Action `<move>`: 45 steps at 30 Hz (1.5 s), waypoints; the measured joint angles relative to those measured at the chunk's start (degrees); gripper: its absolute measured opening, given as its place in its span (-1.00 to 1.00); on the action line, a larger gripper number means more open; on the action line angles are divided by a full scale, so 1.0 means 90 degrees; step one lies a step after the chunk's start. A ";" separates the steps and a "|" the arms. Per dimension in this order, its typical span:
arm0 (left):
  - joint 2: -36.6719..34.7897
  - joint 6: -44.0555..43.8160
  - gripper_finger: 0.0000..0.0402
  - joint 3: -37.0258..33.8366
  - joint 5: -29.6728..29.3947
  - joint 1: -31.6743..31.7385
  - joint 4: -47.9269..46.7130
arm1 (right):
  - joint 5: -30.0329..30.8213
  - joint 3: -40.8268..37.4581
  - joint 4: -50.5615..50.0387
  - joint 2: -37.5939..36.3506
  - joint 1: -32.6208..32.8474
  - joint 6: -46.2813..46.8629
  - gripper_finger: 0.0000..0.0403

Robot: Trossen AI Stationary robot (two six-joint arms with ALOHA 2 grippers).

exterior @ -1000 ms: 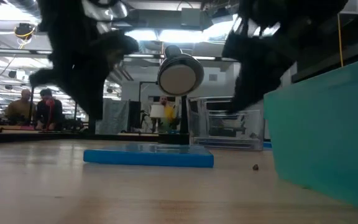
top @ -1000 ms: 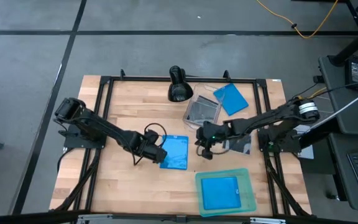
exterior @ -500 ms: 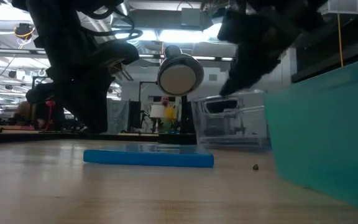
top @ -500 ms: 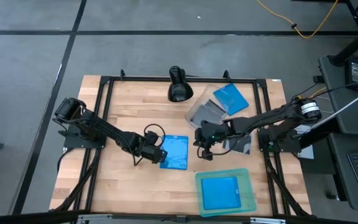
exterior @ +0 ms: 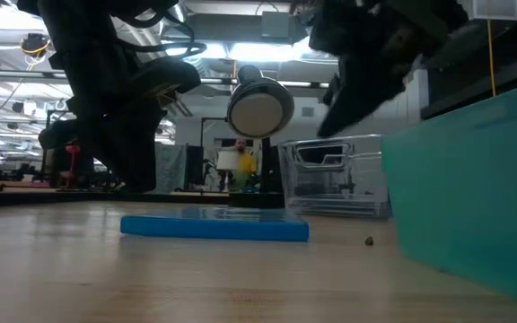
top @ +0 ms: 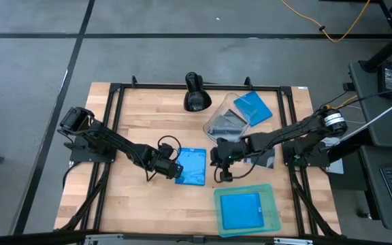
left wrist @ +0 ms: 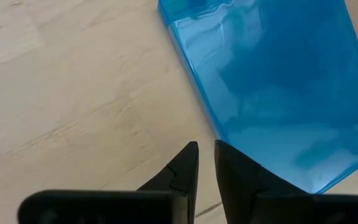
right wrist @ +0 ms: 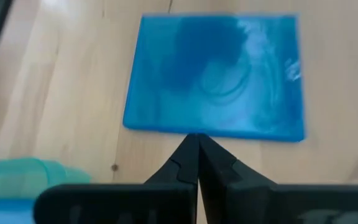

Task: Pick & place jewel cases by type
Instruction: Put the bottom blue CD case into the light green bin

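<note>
One blue jewel case (top: 192, 167) lies flat on the wooden table (top: 135, 122); it also shows as the blue case (exterior: 214, 224) in the low view. My left gripper (top: 173, 167) (left wrist: 205, 165) sits at its left edge, fingers almost together. My right gripper (top: 220, 171) (right wrist: 197, 146) hovers shut just off its right edge, raised above the table (exterior: 328, 126). A second blue case (top: 240, 209) lies in the teal tray (top: 275, 204). A third blue case (top: 254, 107) lies beside the clear tub (top: 223, 122). Dark disc cases (top: 264, 160) lie partly hidden under my right arm.
A black round-headed device (top: 196, 95) stands at the table's far edge. The teal tray's wall (exterior: 465, 197) sits at the near right corner. The clear tub (exterior: 335, 179) stands tilted right of centre. Bare wood lies to the left and along the near edge. People show in the room behind.
My right gripper has moved a little toward the near-left, closer to the blue case's right edge, and stayed shut. The clear tub has tipped up on one side and shifted slightly, with the blue case beside it.
</note>
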 joint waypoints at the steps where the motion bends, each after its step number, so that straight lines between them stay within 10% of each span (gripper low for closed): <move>1: 0.0000 0.0000 -0.76 0.0002 -0.0008 0.0001 0.0000 | 0.0001 0.0000 -0.0002 0.0095 0.0063 0.0047 -0.97; 31: -0.0005 -0.0049 -0.63 0.0002 -0.0021 -0.0108 0.0002 | 0.0726 0.1423 -0.1269 0.0937 0.0355 -0.0727 -0.97; 45: -0.0005 -0.0073 -0.63 0.0000 -0.0019 -0.0165 0.0002 | -0.0970 0.1430 -0.0547 0.1666 0.0299 -0.0883 -0.97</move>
